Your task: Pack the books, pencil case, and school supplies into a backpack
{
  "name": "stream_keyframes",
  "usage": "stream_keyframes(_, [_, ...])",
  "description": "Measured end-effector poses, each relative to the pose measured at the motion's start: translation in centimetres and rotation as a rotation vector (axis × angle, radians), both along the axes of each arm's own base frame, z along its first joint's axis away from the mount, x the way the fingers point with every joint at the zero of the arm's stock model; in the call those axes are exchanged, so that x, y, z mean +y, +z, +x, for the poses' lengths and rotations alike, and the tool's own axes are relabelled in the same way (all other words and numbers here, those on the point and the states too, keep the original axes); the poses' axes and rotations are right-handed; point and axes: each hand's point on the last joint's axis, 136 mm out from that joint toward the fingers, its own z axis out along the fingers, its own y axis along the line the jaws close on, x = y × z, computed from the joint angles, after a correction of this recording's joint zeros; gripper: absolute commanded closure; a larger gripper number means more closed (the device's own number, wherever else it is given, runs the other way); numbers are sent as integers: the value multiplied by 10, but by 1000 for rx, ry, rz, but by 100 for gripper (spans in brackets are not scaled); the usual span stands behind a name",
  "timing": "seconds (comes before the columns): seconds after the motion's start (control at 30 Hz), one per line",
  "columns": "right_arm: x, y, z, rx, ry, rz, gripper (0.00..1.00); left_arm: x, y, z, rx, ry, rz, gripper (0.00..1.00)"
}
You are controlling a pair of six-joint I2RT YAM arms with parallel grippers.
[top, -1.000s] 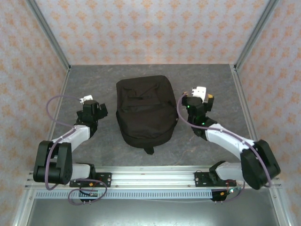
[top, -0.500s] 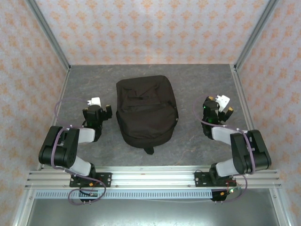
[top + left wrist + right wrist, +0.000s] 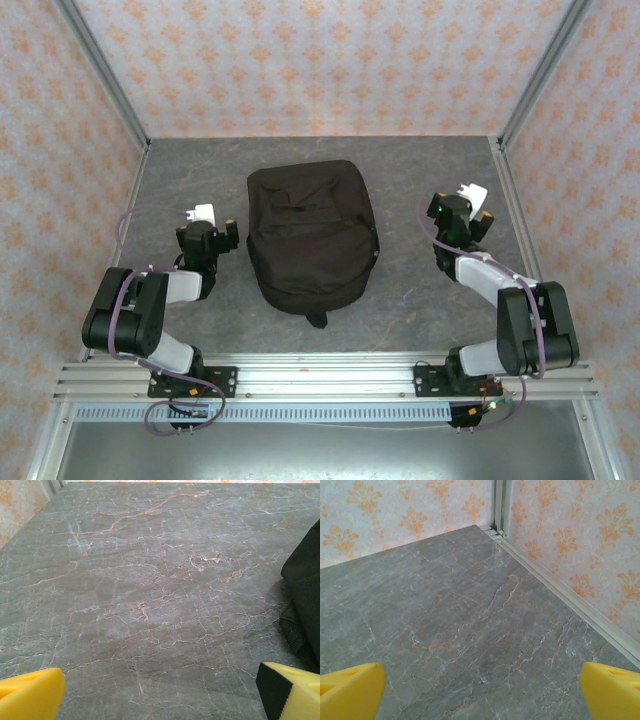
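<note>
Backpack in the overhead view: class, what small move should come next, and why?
Probably swing the left gripper rightward to the side of the backpack. It lies flat on the table and looks closed; the left gripper and the right gripper are open, empty and apart from it, and the left wrist view catches its edge.

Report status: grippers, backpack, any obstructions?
Left gripper open, empty. Right gripper open, empty. Black backpack flat mid-table, looks closed. Nothing between it and either gripper.

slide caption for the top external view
Black backpack on the table between the left gripper and right gripper, both open and empty.
</note>
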Motion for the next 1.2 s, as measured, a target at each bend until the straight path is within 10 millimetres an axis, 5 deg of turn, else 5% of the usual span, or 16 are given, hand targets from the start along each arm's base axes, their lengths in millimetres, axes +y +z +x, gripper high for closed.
stream_keyframes(0.13, [-19,-22,-13,13,-35,35,1,0,0,0,0,0,0,0])
stream_keyframes(0.23, [-35,-53,-41,15,-53,64,1,0,0,0,0,0,0,0])
stream_keyframes(0.43, [-11,-112,-49,95,114,121,1,0,0,0,0,0,0,0])
stream_keyframes(0.67, [16,-57,4,-35,251,89,1,0,0,0,0,0,0,0])
stream_keyframes(1.2, [18,-64,1,1,265,77,1,0,0,0,0,0,0,0])
